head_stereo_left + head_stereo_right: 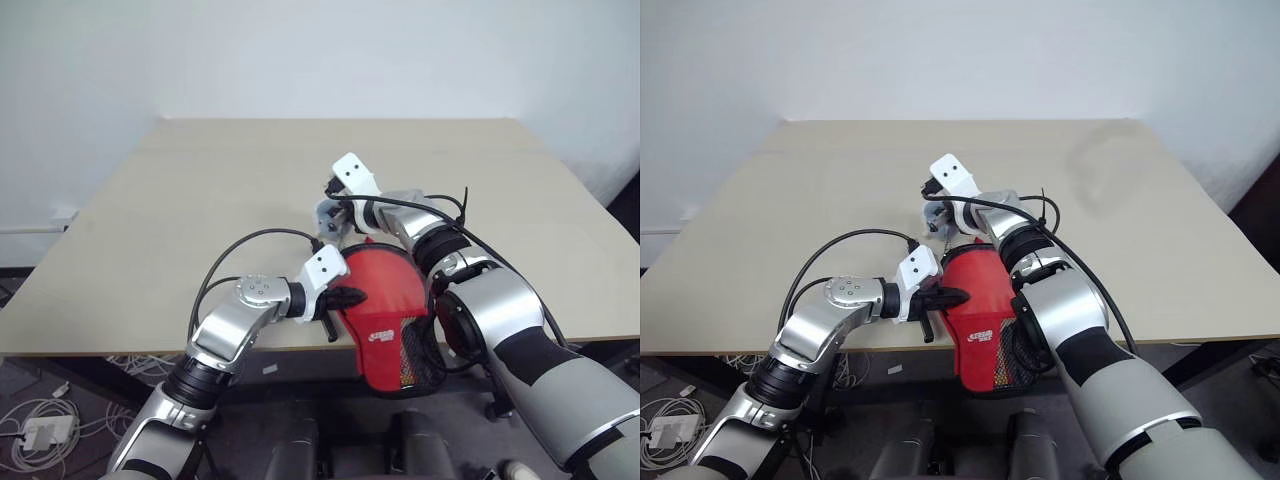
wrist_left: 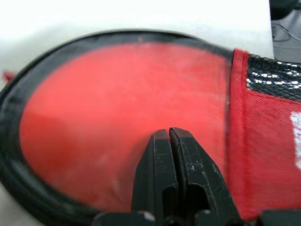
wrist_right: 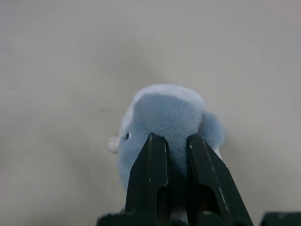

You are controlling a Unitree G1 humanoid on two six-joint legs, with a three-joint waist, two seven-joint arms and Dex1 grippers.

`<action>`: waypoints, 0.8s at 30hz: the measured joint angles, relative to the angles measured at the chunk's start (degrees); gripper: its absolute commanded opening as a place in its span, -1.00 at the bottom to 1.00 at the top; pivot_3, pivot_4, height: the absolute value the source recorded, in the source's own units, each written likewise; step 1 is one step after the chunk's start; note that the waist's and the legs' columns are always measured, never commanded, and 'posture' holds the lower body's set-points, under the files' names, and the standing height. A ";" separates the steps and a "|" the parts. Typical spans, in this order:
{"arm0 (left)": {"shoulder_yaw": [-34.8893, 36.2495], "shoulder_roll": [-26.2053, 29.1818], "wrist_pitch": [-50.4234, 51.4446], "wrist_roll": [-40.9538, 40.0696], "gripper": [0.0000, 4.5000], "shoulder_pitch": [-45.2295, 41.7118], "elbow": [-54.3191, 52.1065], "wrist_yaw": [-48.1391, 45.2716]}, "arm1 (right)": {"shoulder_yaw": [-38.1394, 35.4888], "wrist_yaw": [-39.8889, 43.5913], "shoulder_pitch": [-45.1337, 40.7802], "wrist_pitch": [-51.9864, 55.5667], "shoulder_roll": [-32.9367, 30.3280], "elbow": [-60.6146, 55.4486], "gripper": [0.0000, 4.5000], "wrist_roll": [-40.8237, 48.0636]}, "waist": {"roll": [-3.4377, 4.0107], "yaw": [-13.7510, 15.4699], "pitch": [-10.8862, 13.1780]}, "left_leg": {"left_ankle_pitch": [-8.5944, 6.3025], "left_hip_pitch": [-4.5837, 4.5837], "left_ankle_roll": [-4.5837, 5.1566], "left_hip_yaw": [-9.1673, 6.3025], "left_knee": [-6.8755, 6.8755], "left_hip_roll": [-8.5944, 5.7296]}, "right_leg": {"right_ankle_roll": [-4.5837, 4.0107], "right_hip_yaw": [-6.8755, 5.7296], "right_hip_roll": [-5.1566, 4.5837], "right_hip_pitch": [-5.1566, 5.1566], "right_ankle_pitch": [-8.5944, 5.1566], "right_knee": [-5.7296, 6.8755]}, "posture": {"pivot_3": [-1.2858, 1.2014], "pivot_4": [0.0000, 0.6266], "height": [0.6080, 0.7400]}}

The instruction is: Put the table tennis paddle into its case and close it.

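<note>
Paddle-shaped soft fabric case [image 1: 385,310], red on its upper face with a white logo and a black mesh pocket, is seen lying at the near edge of the beige rectangular table [image 1: 180,200], with its narrow mesh end overhanging that edge toward the robot. A black zipper border is seen running around the round part of the case in the left wrist view. The table tennis paddle cannot be made out; whether it lies inside the case cannot be told.

The left gripper [image 1: 345,297] is found at the left rim of the case's round part, its two black fingers [image 2: 181,165] pressed together with no gap between them and nothing seen between them. Their tips are laid against, or just above, the red fabric; contact cannot be confirmed.

The right gripper [image 1: 330,213] is held past the far end of the case, over the table top. Its fingers [image 3: 150,174] are pinched on a small pale blue plush toy [image 3: 164,122], soft and rounded, with a small dark eye visible on one side. The toy is seen gripped at its lower part, the table surface lying behind it. A black cable is seen running along each forearm.
</note>
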 measured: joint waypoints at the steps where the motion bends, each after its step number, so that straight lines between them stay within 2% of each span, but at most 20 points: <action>1: -0.02 -0.01 -0.03 0.03 -1.00 -0.10 0.07 -0.12 | -0.27 -0.42 0.26 -0.01 -0.22 0.04 -1.00 0.02 | 0.00 -0.01 0.00 | 0.00 0.00 0.00 0.01 0.00 0.00 | 0.00 0.00 0.00 0.00 0.00 0.00 | 0.03 -1.00 -0.30; 11: -0.51 -0.59 -0.41 1.00 -1.00 -1.36 1.72 -0.90 | -2.01 -3.57 0.66 -0.76 -0.43 0.24 -1.00 0.87 | 0.00 -0.02 0.00 | 0.00 -0.01 0.02 0.02 0.03 0.00 | 0.01 0.02 0.00 -0.01 0.00 0.02 | 0.03 -1.00 -0.30; 24: -2.52 -2.80 -2.03 1.74 -1.00 -8.19 7.40 -4.75 | -2.76 -4.94 1.02 -1.42 0.02 0.24 -1.00 1.44 | 0.00 -0.07 0.00 | -0.03 -0.03 0.09 0.04 0.12 0.00 | 0.01 0.03 0.00 -0.01 0.01 0.04 | 0.03 -1.00 -0.30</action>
